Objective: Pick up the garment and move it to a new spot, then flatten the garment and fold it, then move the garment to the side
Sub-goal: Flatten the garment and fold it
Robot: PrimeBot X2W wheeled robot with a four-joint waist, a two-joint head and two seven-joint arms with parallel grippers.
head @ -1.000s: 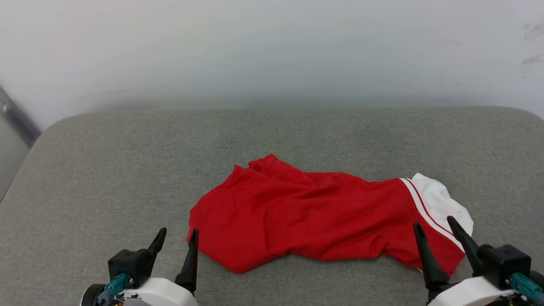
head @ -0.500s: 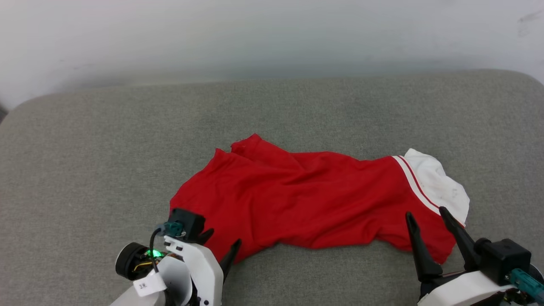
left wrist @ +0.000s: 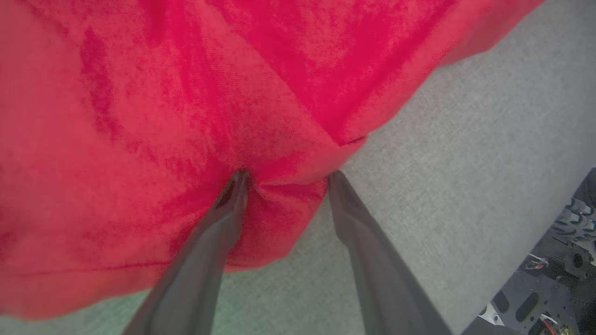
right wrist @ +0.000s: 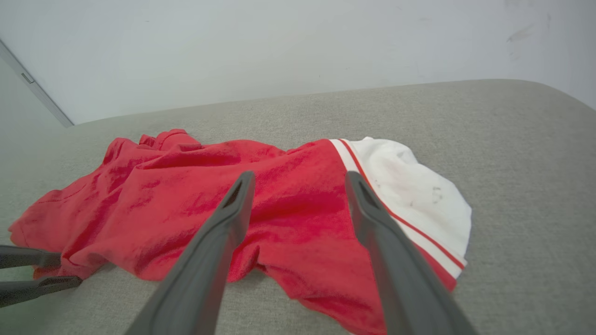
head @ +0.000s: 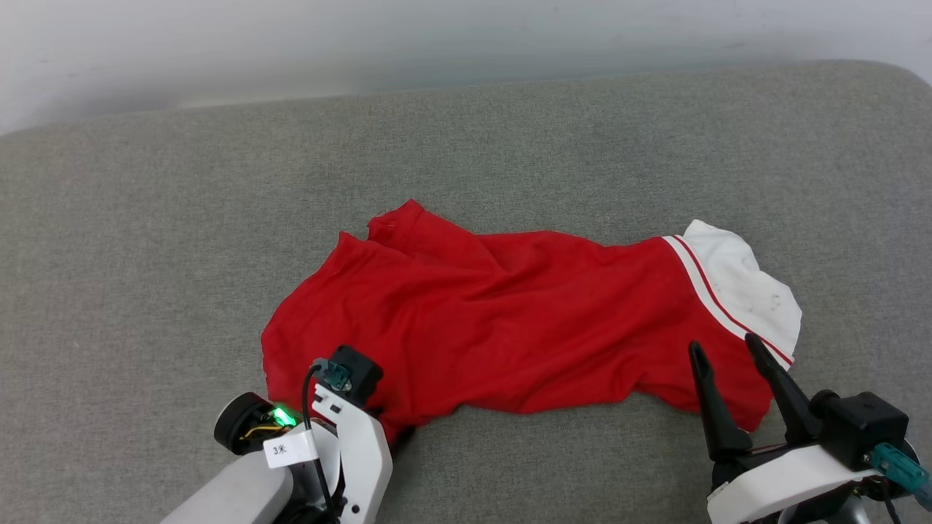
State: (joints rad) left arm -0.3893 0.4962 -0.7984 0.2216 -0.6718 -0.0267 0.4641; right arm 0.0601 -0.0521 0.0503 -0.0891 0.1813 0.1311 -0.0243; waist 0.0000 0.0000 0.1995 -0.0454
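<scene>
The garment point(head: 510, 327), a red shirt with one white sleeve showing, lies crumpled across the middle of the grey cushion point(head: 145, 255), stretched from the cushion's left half to its right.

Nearest the cushion's front edge, the left gripper point(left wrist: 287, 176) points down into the shirt's near left corner. Its two dark fingers stand apart with a small ridge of red cloth bunched between them; one tip presses into the fabric and the other sits at the edge of the fold, so the jaws straddle the cloth without being closed on it. The pale forearm behind it carries a green light and a small label.

Also by the front edge, toward the cushion's right side, the right gripper point(head: 722, 342) has its fingers spread wide and holds nothing. Its tips sit over the shirt's near right hem, just short of the red-and-white striped trim point(head: 699, 284).

Farther in, the red body is creased in long wrinkles. The white sleeve point(head: 735, 284) lies at the right end, with faint dark marks on it. A folded red edge forms the shirt's farthest point, toward the cushion's middle.

Bare grey fabric runs on to the cushion's rounded back edge, and a pale wall point(head: 364, 36) rises behind it.
</scene>
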